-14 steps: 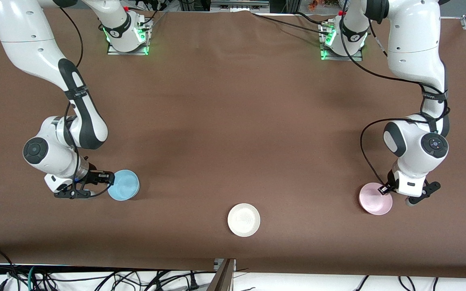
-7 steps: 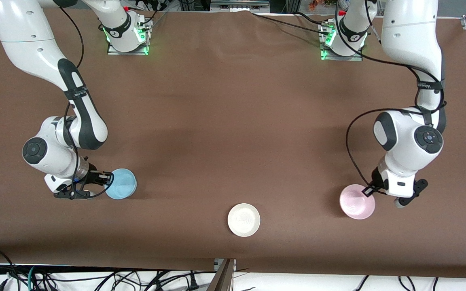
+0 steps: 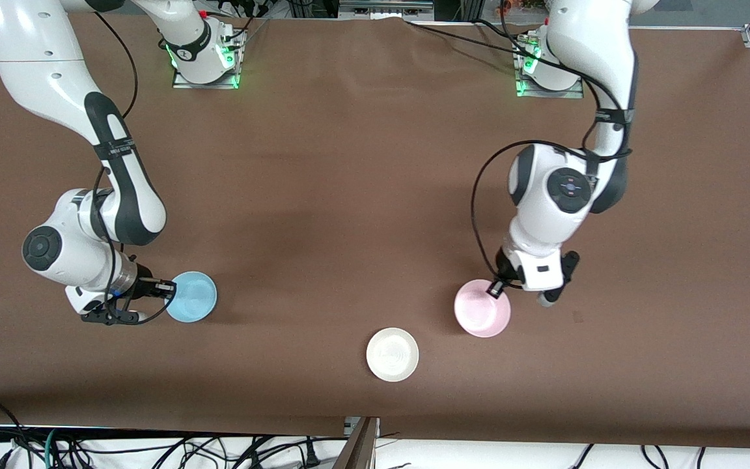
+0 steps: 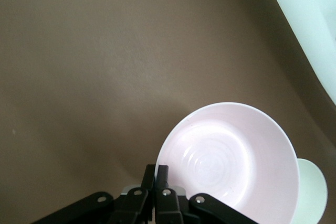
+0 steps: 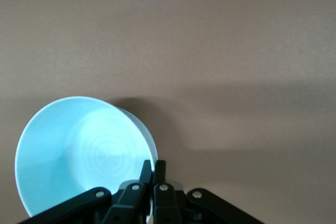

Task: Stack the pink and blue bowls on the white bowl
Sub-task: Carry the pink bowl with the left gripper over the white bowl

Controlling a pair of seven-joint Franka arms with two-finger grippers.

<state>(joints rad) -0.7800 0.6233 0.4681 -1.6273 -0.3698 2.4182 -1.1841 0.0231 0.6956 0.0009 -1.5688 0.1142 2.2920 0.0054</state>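
The white bowl (image 3: pixel 392 354) rests on the table near the front camera, midway between the arms. My left gripper (image 3: pixel 496 288) is shut on the rim of the pink bowl (image 3: pixel 482 308), held well above the table beside the white bowl toward the left arm's end. In the left wrist view the pink bowl (image 4: pixel 231 161) fills the space by the left gripper (image 4: pixel 157 174), and the white bowl's edge (image 4: pixel 315 192) peeks past it. My right gripper (image 3: pixel 168 286) is shut on the rim of the blue bowl (image 3: pixel 193 297) at the right arm's end. In the right wrist view the right gripper (image 5: pixel 154 169) pinches the blue bowl (image 5: pixel 84 150).
A brown cloth (image 3: pixel 349 195) covers the table. The two arm bases (image 3: pixel 206 58) (image 3: pixel 547 71) stand along the edge farthest from the front camera. Cables (image 3: pixel 153 449) hang below the nearest edge.
The left arm has carried the pink bowl a long way from its end of the table toward the white bowl. The right gripper has closed on the blue bowl's rim and tipped it slightly.
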